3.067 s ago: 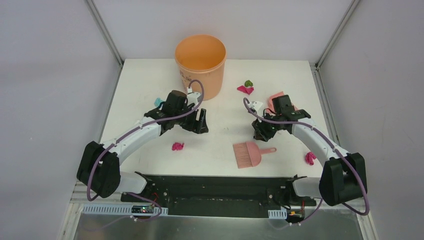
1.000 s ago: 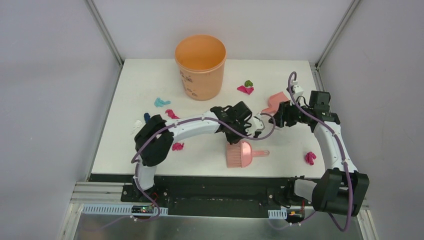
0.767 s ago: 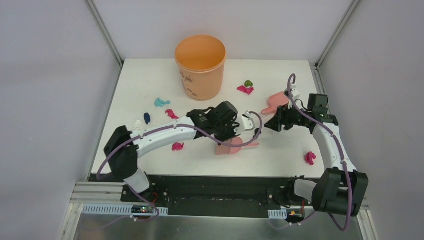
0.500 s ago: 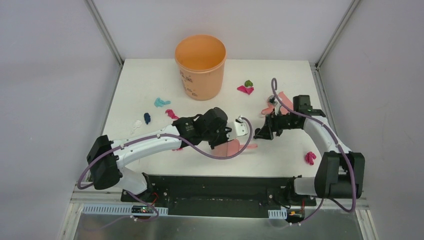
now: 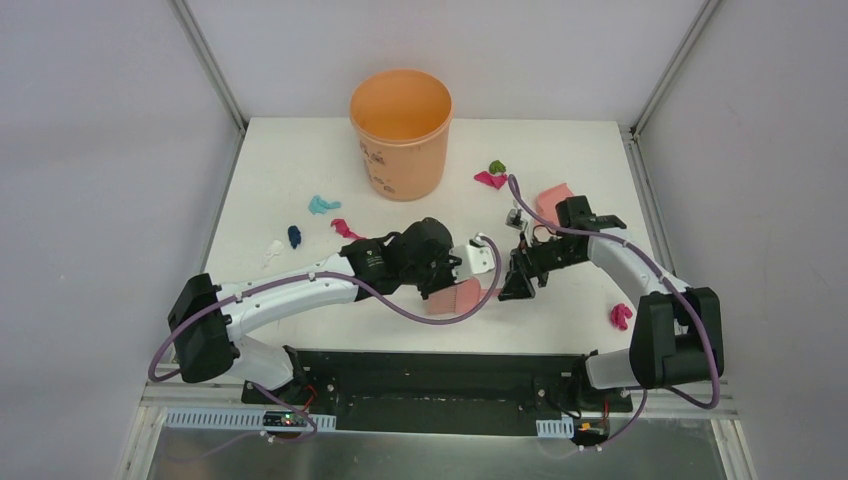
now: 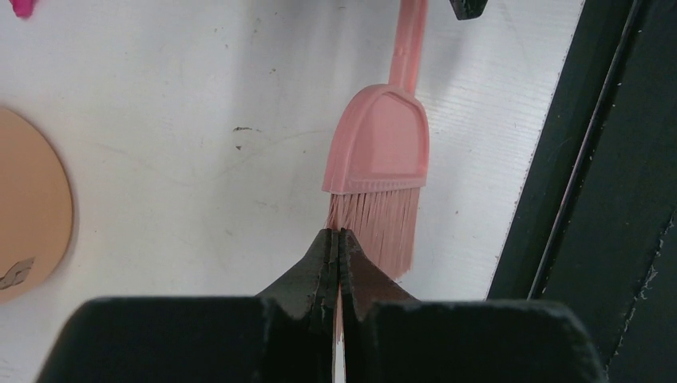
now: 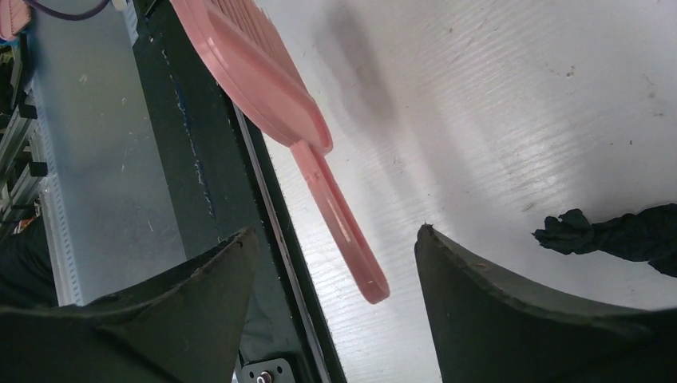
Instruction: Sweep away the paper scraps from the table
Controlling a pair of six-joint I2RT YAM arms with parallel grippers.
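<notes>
1. The bucket (image 5: 401,130) is standing at the far middle of the table (image 5: 290,160).
2. The brush (image 5: 455,297) is stretching along the table's front edge, about midway across, with its handle pointing right.
3. The left gripper (image 6: 339,247) is pinching the bristle end from the left, while the right gripper (image 7: 335,233) is straddling the handle's tip with its fingers spread to either side.
4. The dustpan (image 5: 553,198) is lying behind the right gripper, toward the right edge.
5. Two paper scraps (image 5: 491,175) are lying together between the bucket and the dustpan.
6. Four more scraps (image 5: 320,205) are lying scattered left of the bucket, in front of it.
7. A lone scrap (image 5: 620,316) is sitting near the front right corner.
</notes>
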